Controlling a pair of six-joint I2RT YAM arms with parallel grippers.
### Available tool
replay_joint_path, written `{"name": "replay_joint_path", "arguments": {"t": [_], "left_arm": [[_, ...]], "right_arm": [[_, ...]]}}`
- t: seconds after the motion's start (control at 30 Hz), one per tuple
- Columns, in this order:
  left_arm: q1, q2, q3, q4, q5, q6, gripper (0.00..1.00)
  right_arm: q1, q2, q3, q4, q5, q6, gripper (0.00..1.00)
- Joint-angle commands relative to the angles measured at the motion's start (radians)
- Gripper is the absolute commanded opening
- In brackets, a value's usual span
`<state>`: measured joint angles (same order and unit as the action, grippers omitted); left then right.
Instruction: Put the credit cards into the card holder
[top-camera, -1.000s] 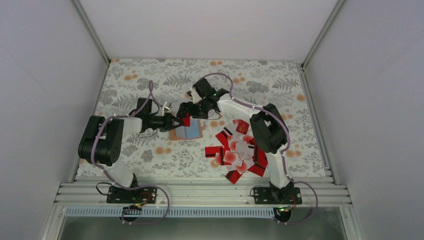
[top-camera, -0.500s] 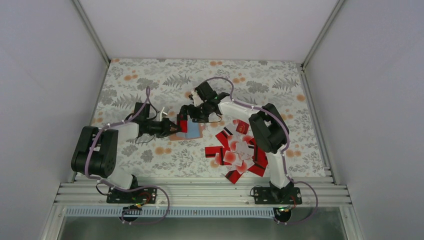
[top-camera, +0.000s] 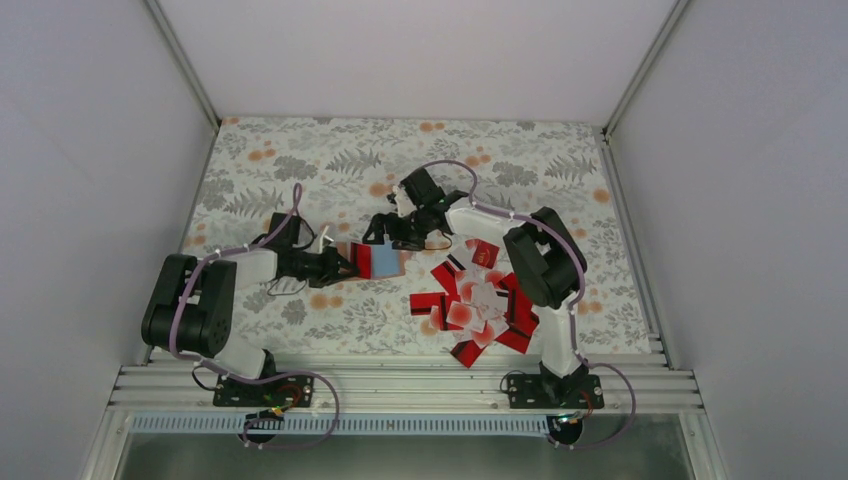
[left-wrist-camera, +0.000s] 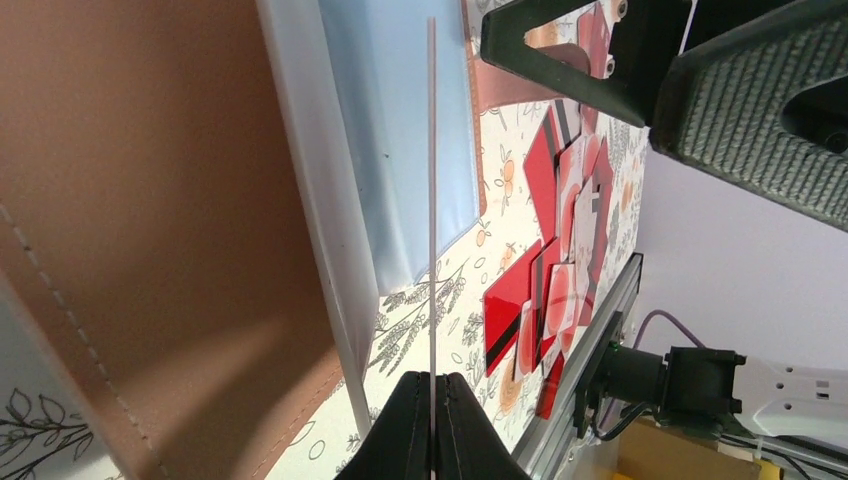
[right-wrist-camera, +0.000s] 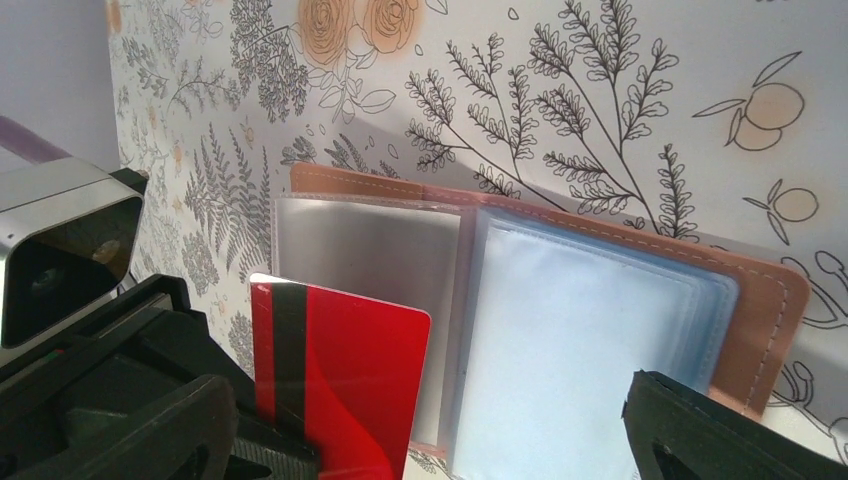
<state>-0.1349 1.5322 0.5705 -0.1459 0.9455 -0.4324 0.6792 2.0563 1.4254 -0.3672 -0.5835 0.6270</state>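
The tan card holder (top-camera: 388, 262) lies open on the table, its clear sleeves up; it also shows in the right wrist view (right-wrist-camera: 560, 330) and the left wrist view (left-wrist-camera: 150, 200). My left gripper (top-camera: 346, 266) is shut on a red card with a black stripe (top-camera: 359, 260), held upright on edge at the holder's left side (right-wrist-camera: 340, 370). In the left wrist view the card (left-wrist-camera: 432, 200) is edge-on between my fingertips (left-wrist-camera: 432, 388). My right gripper (top-camera: 380, 236) is open and empty just above the holder's far edge (right-wrist-camera: 425, 440). The pile of credit cards (top-camera: 478, 302) lies to the right.
One red card (top-camera: 483, 252) lies apart, just behind the pile. The pile also shows in the left wrist view (left-wrist-camera: 560, 260). A textured finger of the right gripper (left-wrist-camera: 760, 110) hangs close over the holder. The metal rail (top-camera: 400, 385) runs along the table's near edge.
My left gripper and the red card have moved nearer and slightly left, from over the holder's far part to its left edge. My right gripper has drawn slightly right, away from the card.
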Motion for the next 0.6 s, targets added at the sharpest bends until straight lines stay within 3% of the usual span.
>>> {"name": "replay_joint_path", "arguments": {"t": [0.0,0.57], "left_arm": [[0.004,0.012,0.011,-0.038,-0.009,0.046,0.02],[0.004,0.1,0.055,-0.048,-0.005,0.078,0.02]], "right_arm": [[-0.004,-0.049,-0.018,0.031,-0.02,-0.001,0.98],[-0.006,-0.045,-0.055,0.038,-0.032,-0.026,0.97]]}}
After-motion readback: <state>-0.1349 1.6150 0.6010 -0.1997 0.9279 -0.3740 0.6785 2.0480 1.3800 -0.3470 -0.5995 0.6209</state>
